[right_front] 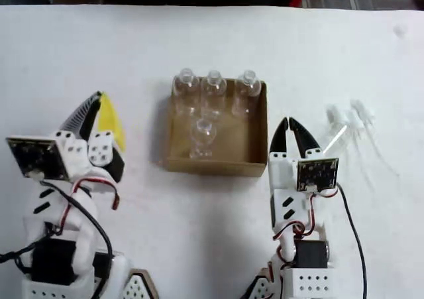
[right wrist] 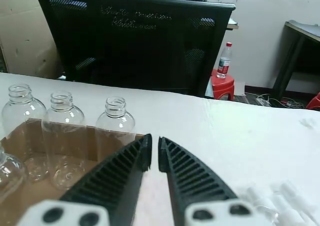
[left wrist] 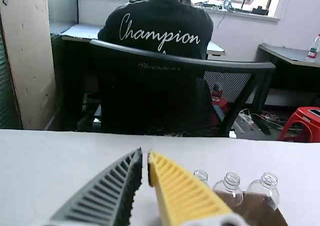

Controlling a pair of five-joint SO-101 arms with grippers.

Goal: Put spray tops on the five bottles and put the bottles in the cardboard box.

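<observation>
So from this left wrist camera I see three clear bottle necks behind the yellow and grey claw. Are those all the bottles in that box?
Observer: No. The high view shows a fourth bottle standing in the cardboard box, nearer the arms than the row of three.
Operator: Do any of them have spray tops on?
Observer: None, all four necks are open. The spray tops lie on the table, to the right of the box.
Operator: Is the other arm anywhere near those?
Observer: Yes, the right gripper sits between the box and the spray tops, open and holding nothing.
</observation>
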